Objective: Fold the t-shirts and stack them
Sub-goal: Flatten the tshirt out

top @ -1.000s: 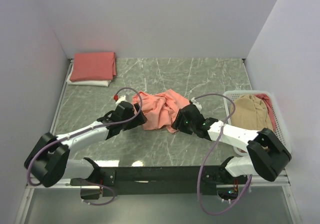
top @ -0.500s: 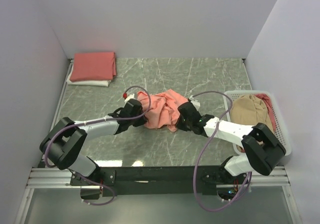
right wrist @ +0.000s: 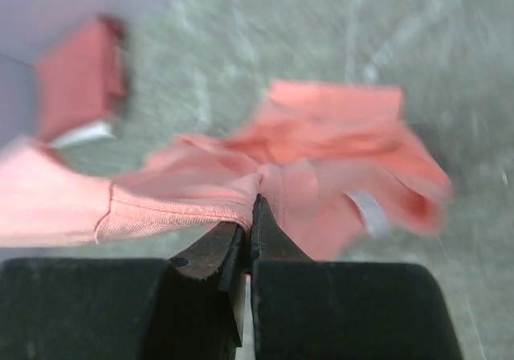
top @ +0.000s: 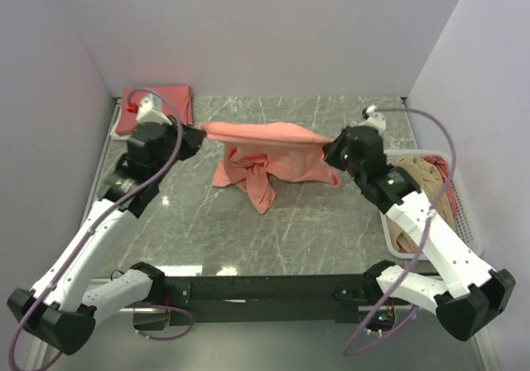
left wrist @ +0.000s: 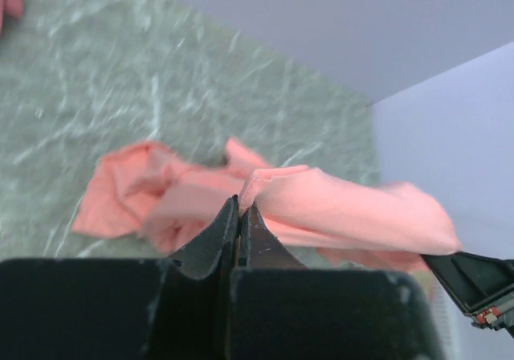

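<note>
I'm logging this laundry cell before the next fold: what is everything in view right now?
held t-shirt: one, salmon-pink, stretched between both hands above the table's middle
folded t-shirts: two, salmon-pink on white, stacked at the far-left corner
basket t-shirts: two, tan-beige and salmon-pink, crumpled inside the basket
basket: one, white lattice, right edge
table: one, grey-green marble
left hand: one, black, shut on the held t-shirt's left end
right hand: one, black, shut on its right end
</note>
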You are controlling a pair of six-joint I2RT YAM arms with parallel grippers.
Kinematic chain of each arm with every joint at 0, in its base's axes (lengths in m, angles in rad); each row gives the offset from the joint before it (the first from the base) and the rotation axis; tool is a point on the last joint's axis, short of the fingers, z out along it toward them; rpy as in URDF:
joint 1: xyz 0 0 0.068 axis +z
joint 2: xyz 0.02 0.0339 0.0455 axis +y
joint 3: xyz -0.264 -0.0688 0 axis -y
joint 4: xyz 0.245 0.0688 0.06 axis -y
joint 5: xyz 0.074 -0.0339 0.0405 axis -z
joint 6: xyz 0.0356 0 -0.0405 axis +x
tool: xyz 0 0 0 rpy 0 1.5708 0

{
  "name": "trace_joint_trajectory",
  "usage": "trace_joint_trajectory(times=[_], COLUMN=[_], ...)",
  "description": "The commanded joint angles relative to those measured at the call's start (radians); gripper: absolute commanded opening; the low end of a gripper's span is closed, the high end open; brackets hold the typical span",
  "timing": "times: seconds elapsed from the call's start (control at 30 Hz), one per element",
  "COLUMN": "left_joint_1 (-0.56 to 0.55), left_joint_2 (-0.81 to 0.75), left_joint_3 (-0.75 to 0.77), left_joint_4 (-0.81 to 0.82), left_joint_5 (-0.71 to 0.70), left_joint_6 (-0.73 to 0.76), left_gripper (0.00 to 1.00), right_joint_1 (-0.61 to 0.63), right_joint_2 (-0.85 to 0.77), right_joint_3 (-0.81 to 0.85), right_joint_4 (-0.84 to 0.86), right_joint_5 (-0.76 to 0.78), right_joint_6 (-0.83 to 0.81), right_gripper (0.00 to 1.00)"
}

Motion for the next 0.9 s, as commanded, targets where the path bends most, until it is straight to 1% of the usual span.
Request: trace_joint_trajectory(times=[0.0,0.03,0.07,0.1,0.13,0.17,0.2,0.3,0.37,0.47,0.57,0.7,0.8,0.87], left_joint_1=[0.068,0.069,0.071,0.072,0.072,0.072,0.072,0.074,0.074,0.075,0.075,0.075,0.075,0.075], left_joint_2=[-0.044,-0.045,-0.045,-0.044,-0.044,-0.045,-0.042,-0.026,-0.029,-0.038,-0.050,-0.084,-0.079,-0.052], left_joint_3=[0.166,0.201,0.268,0.301,0.333,0.385,0.408,0.496,0.538,0.600,0.667,0.730,0.781,0.824], left_joint_4=[-0.116,-0.128,-0.140,-0.157,-0.165,-0.166,-0.168,-0.185,-0.192,-0.171,-0.131,-0.048,0.019,0.056], left_joint_5=[-0.097,-0.105,-0.113,-0.126,-0.131,-0.134,-0.133,-0.143,-0.183,-0.237,-0.277,-0.333,-0.361,-0.375], left_joint_6=[0.104,0.119,0.125,0.133,0.142,0.149,0.153,0.170,0.176,0.191,0.207,0.242,0.285,0.313], left_gripper=[0.01,0.01,0.01,0.01,0.00,0.01,0.01,0.01,0.01,0.01,0.01,0.01,0.01,0.01], right_joint_1=[-0.059,-0.059,-0.059,-0.058,-0.058,-0.061,-0.061,-0.059,-0.058,-0.059,-0.053,-0.047,-0.046,-0.047], right_joint_2=[-0.036,-0.034,-0.030,-0.027,-0.025,-0.019,-0.013,0.005,-0.016,-0.054,-0.082,-0.108,-0.108,-0.075], right_joint_3=[0.185,0.222,0.260,0.336,0.374,0.407,0.475,0.569,0.574,0.578,0.629,0.739,0.791,0.832], right_joint_4=[-0.136,-0.139,-0.148,-0.151,-0.150,-0.153,-0.159,-0.195,-0.182,-0.160,-0.159,-0.153,-0.127,-0.117], right_joint_5=[0.147,0.150,0.155,0.161,0.150,0.146,0.143,0.095,0.017,-0.047,-0.124,-0.231,-0.258,-0.255], right_joint_6=[-0.148,-0.194,-0.213,-0.234,-0.283,-0.302,-0.315,-0.348,-0.355,-0.357,-0.361,-0.339,-0.313,-0.305], right_gripper=[0.00,0.00,0.00,0.00,0.00,0.00,0.00,0.00,0.00,0.00,0.00,0.00,0.00,0.00])
